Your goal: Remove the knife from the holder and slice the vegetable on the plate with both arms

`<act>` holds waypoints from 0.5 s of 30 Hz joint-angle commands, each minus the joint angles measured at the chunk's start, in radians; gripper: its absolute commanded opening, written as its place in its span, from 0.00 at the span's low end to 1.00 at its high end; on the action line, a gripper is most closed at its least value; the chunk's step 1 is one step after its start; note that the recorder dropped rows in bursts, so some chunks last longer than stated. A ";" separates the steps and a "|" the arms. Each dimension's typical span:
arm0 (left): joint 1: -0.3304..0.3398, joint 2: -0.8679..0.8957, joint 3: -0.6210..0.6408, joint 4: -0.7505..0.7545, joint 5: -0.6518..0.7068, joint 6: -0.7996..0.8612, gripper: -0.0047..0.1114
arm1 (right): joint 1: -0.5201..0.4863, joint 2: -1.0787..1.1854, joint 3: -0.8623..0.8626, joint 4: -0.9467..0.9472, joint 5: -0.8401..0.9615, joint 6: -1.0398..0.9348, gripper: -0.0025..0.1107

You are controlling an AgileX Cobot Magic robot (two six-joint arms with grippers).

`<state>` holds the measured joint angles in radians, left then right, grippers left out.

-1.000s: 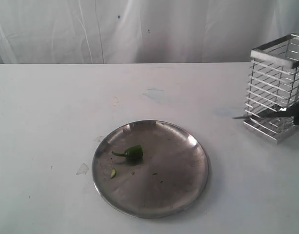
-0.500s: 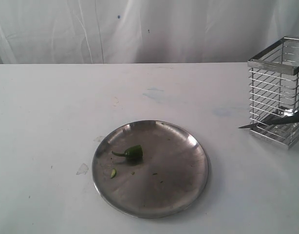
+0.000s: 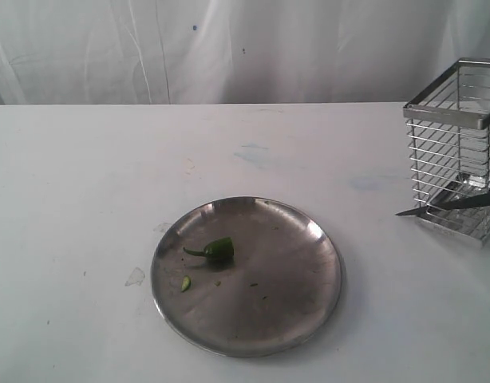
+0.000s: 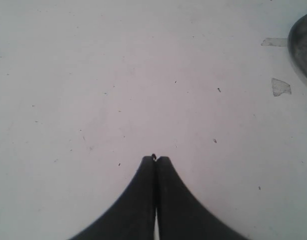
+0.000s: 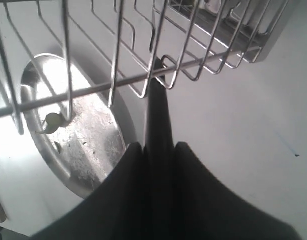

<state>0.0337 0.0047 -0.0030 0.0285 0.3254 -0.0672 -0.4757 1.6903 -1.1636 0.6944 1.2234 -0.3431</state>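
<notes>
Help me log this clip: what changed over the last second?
In the exterior view the knife moved: its tip slid rightward and lower, with the blade against the wires of the holder. The right end effector keeps its grip on it. The holder, tilted earlier, swung nearer upright and its rim dropped. Nothing was let go. The plate and the vegetable stayed put.
</notes>
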 commanded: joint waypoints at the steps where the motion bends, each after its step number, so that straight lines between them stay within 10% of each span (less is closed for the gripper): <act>1: -0.006 -0.005 0.003 -0.005 0.020 -0.002 0.04 | -0.002 -0.001 -0.001 0.158 -0.002 -0.096 0.02; 15: -0.006 -0.005 0.003 -0.005 0.020 -0.002 0.04 | -0.002 0.001 0.060 0.106 -0.019 -0.111 0.32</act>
<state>0.0337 0.0047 -0.0030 0.0285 0.3254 -0.0672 -0.4757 1.7016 -1.1092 0.7934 1.2121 -0.4342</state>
